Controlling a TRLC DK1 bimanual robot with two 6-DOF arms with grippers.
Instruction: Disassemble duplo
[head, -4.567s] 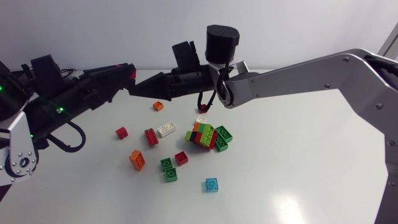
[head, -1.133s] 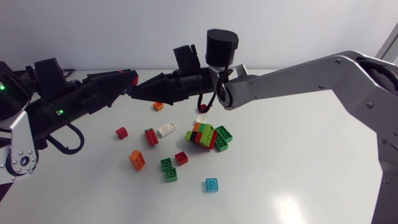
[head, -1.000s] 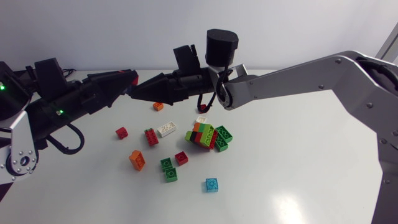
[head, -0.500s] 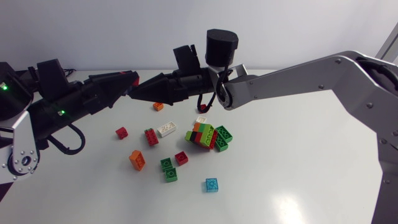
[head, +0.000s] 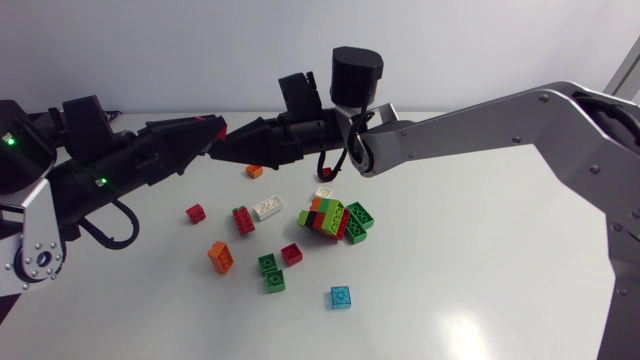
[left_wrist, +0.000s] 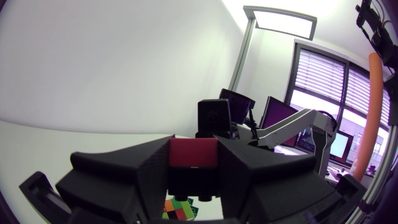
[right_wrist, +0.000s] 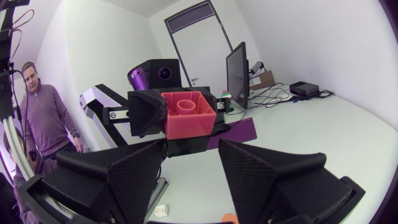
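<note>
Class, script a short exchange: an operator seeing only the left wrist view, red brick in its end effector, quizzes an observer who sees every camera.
Operator: What lies on the table below?
Observer: Loose bricks beside a multicoloured stack, still joined.
Operator: Anything off alone?
Observer: A blue brick, apart from the rest.
Operator: Does my red brick show a stud?
Observer: No, its hollow underside, in the right wrist view.

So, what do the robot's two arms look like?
The right arm has silver-grey links, a black cylindrical joint and a black cable at the wrist. The left arm is mostly black, with a green light and a silver link; its jaws are matte black wedges.
</note>
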